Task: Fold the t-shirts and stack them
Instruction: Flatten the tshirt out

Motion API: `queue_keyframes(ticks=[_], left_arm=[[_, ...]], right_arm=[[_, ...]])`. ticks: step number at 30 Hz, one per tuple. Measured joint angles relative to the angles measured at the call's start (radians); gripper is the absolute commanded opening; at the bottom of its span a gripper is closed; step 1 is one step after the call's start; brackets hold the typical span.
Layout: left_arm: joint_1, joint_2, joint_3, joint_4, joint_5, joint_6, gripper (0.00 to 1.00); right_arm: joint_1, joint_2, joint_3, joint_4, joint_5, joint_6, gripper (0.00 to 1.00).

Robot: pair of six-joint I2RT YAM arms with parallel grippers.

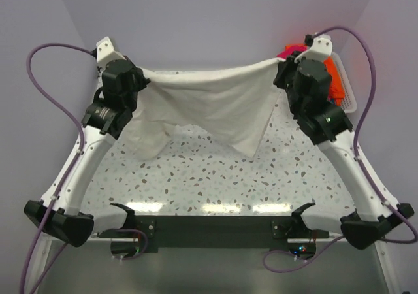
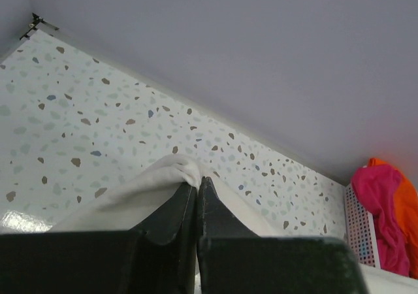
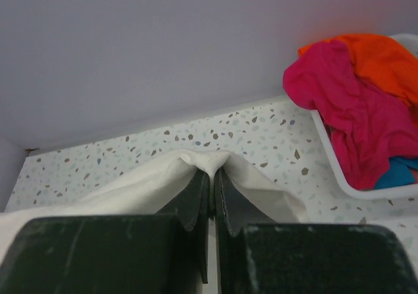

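From above, the soft cream-white t-shirt (image 1: 209, 108) hangs stretched between left gripper (image 1: 145, 80) and right gripper (image 1: 279, 65), sagging over the speckled table (image 1: 215, 176). Left wrist: jaws clenched on its fold. Right wrist: same pinch; crumpled magenta tee (image 3: 353, 111) in white basket (image 3: 336, 176).

The left arm (image 1: 83, 166) and right arm (image 1: 358, 163) share white link shells and bulky black joint housings. A thin purple cable (image 1: 28, 64) loops from each wrist down to a blocky black base (image 1: 59, 222). The jaws are matt black, wedge-shaped, lightly scuffed.
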Motion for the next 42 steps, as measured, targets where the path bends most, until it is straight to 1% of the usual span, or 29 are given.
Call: queue_keyframes(ticks=[3,5,7,9,13,21,26,29,31,34,35,36,37,38,39,40,41,42], left_arm=[[0.064,0.092,0.029,0.054,0.058,0.027,0.0],[0.106,0.176,0.092,0.057,0.108,0.04,0.0],[0.135,0.25,0.161,0.062,0.146,0.05,0.0],[0.15,0.279,0.187,0.072,0.17,0.061,0.0],[0.156,0.252,0.181,0.076,0.202,0.078,0.0],[0.156,0.088,0.116,0.087,0.267,0.097,0.0],[0.156,-0.002,0.105,0.057,0.297,0.102,0.0],[0.155,-0.041,0.126,0.03,0.319,0.103,0.0],[0.155,-0.046,0.168,0.008,0.332,0.104,0.0],[0.155,-0.014,0.222,0.006,0.338,0.105,0.01],[0.156,0.003,0.234,0.01,0.34,0.104,0.04],[0.156,0.026,0.238,0.023,0.344,0.104,0.11],[0.158,0.052,0.237,0.036,0.349,0.103,0.15],[0.159,0.088,0.233,0.05,0.357,0.102,0.2],[0.161,0.13,0.227,0.067,0.365,0.101,0.34],[0.164,0.18,0.224,0.079,0.377,0.104,0.42],[0.167,0.243,0.225,0.095,0.393,0.099,0.52],[0.174,0.316,0.232,0.103,0.414,0.095,0.69]], right_arm=[[-0.116,0.151,0.101,0.05,-0.104,-0.005,0.0],[-0.175,0.244,0.167,0.049,-0.167,-0.003,0.0],[-0.202,0.303,0.209,0.055,-0.209,-0.003,0.0],[-0.209,0.314,0.21,0.053,-0.234,-0.003,0.0],[-0.209,0.27,0.179,0.083,-0.267,-0.007,0.0],[-0.209,0.098,0.078,0.109,-0.303,-0.011,0.0],[-0.208,0.016,0.04,0.098,-0.331,-0.011,0.0],[-0.207,-0.022,0.04,0.093,-0.343,-0.011,0.0],[-0.206,-0.035,0.051,0.087,-0.354,-0.013,0.0],[-0.206,0.017,0.116,0.071,-0.36,-0.022,0.0],[-0.209,0.049,0.144,0.071,-0.362,-0.026,0.0],[-0.214,0.089,0.17,0.073,-0.365,-0.03,0.0],[-0.222,0.132,0.188,0.08,-0.371,-0.032,0.0],[-0.232,0.184,0.2,0.085,-0.378,-0.034,0.04],[-0.246,0.24,0.213,0.089,-0.385,-0.033,0.12],[-0.259,0.292,0.224,0.094,-0.394,-0.029,0.26],[-0.281,0.379,0.25,0.092,-0.413,-0.024,0.39],[-0.297,0.445,0.274,0.095,-0.428,-0.016,0.53]])
